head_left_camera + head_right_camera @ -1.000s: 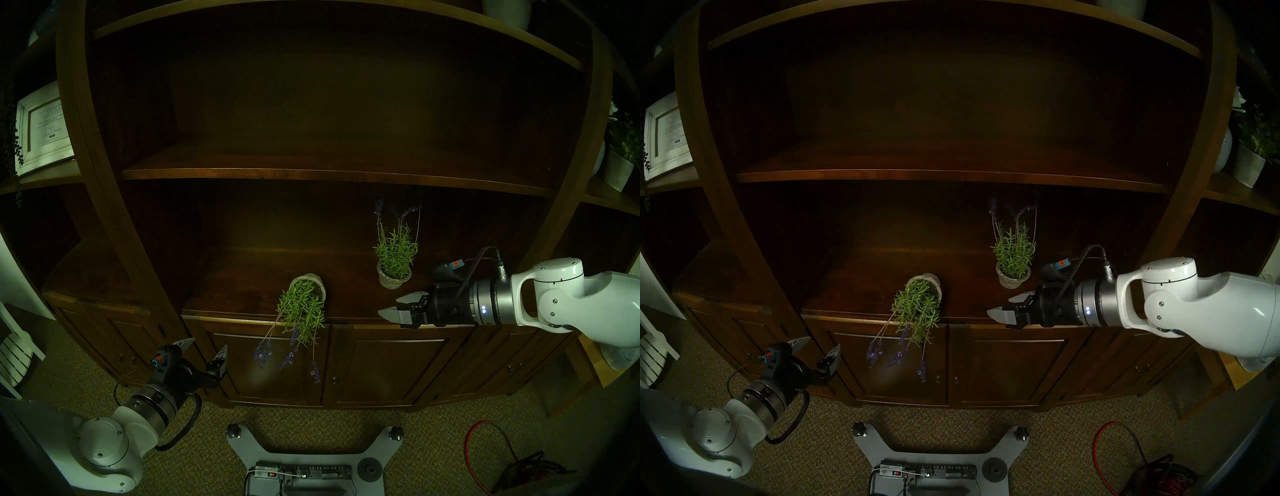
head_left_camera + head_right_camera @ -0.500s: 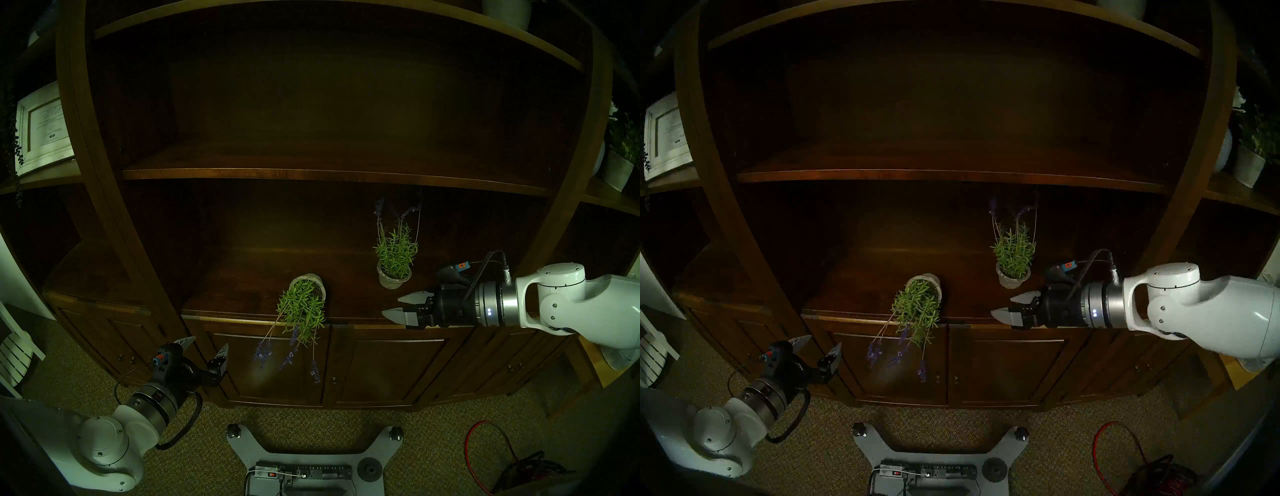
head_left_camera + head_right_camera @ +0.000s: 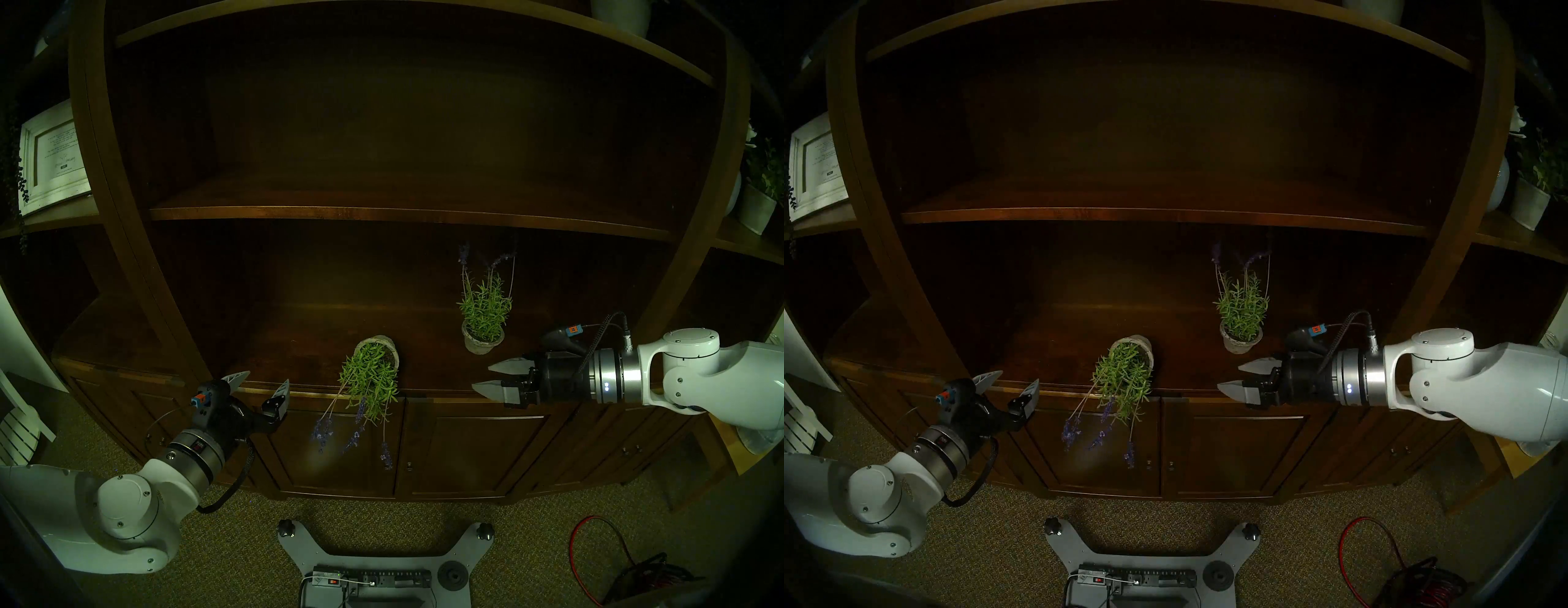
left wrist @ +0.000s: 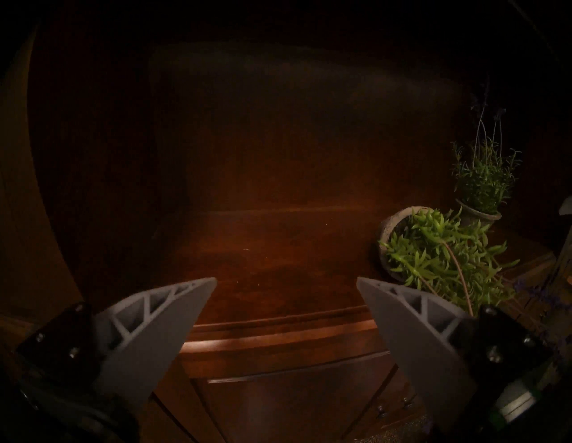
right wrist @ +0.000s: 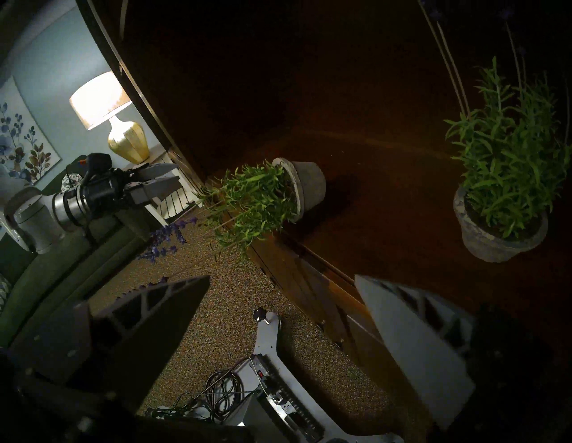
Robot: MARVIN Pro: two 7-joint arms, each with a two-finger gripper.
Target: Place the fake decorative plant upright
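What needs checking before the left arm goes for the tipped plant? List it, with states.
1. Left pincer open and empty: ok.
2. Tipped plant on its side on the shelf, foliage over the front edge: not ok, needs righting.
3. Tipped pot free to grasp, nothing touching it: ok.
4. Right pincer open, apart from both plants: ok.
5. Upright plant standing clear of the tipped one: ok.
6. Headroom under the upper shelf for the stems: cannot tell.

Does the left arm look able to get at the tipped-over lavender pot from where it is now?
Probably yes: the left gripper is open, and nothing stands between it and the tipped lavender pot.
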